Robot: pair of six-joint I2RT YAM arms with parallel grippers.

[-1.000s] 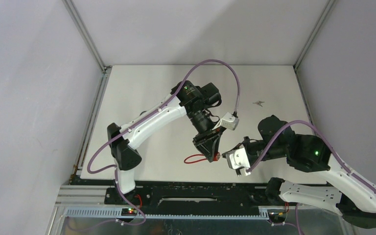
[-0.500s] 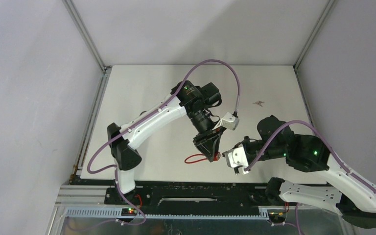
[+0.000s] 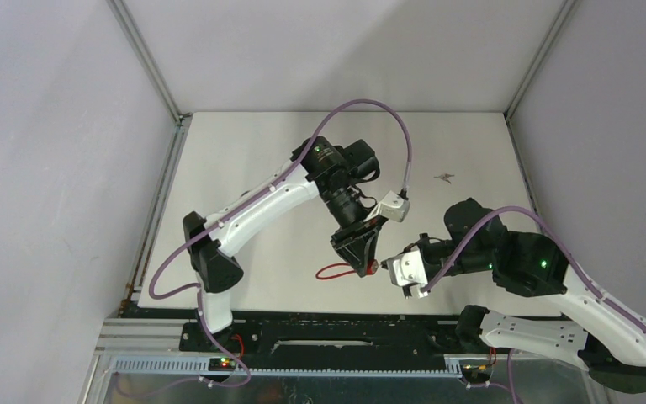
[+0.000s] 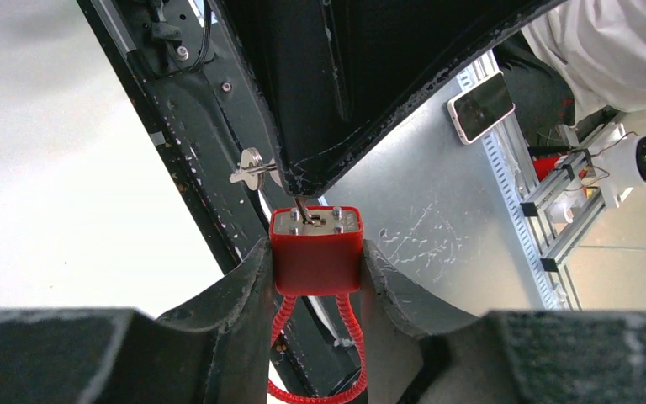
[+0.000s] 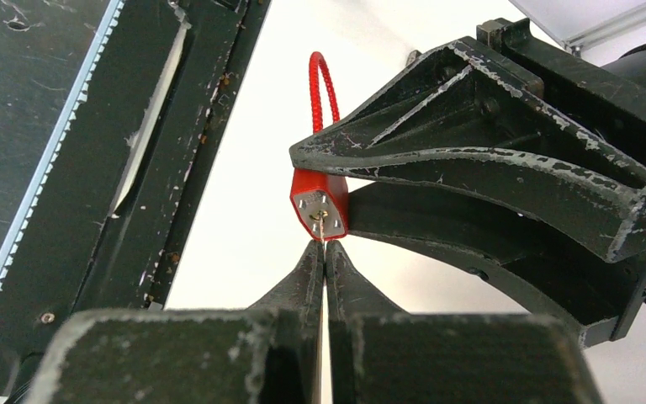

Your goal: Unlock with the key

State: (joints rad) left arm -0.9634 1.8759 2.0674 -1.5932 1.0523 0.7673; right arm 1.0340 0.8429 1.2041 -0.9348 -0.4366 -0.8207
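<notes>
Your left end effector (image 3: pixel 362 260) clamps the red padlock (image 4: pixel 316 257) over the table's (image 3: pixel 244 168) 6 o'clock edge. At its 3 o'clock, your right end effector (image 5: pixel 324 252) pinches the key (image 5: pixel 321 225), tip at the keyhole.

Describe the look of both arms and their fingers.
The left arm and right arm have white shells and black joints, each with a small green light. A purple cable runs along each. The fingers are black, tapered, with scuffed pale edges.
</notes>
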